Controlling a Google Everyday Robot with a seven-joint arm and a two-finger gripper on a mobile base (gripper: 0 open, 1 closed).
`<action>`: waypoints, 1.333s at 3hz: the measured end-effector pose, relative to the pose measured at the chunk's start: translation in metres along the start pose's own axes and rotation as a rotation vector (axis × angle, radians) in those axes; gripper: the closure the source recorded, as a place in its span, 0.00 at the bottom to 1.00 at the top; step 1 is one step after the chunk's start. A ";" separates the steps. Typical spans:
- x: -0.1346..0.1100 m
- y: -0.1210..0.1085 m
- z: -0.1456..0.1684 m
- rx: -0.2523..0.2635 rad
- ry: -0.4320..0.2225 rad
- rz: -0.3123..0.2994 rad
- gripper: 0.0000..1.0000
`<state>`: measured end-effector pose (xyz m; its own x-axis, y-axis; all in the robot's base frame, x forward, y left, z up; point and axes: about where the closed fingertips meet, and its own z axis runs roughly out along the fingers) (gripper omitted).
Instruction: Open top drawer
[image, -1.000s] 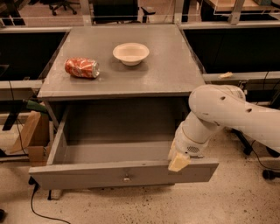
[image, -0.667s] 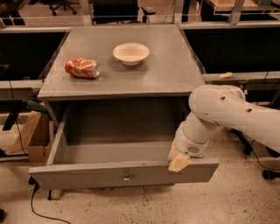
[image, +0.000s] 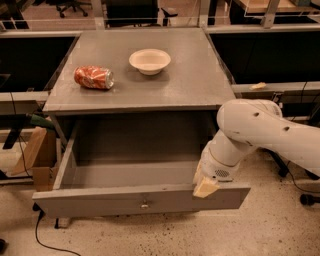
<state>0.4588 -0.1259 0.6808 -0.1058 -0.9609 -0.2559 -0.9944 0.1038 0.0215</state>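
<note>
Clearly the top drawer (image: 145, 201) stands pulled far out below the table (image: 190, 85), so I judge the opening nearly done. My gripper (image: 206, 186) rests at the right of its front rim; whether it grips, I cannot tell. Next I should let go and back away.

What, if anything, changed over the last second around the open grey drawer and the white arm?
The gripper has started to open. The gripper is at the upper edge of the front panel of the large grey top drawer, right of its small round knob, and the drawer is pulled just as far out as before. The crushed red can and the cream bowl sit in the same spots on the grey tabletop.
</note>
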 end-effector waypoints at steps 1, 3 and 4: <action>0.000 0.000 0.000 0.000 0.000 0.000 0.11; 0.006 0.008 0.001 0.000 -0.009 0.009 0.00; 0.014 0.026 0.001 0.008 -0.021 0.035 0.00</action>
<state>0.4315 -0.1360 0.6767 -0.1406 -0.9509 -0.2757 -0.9899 0.1396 0.0235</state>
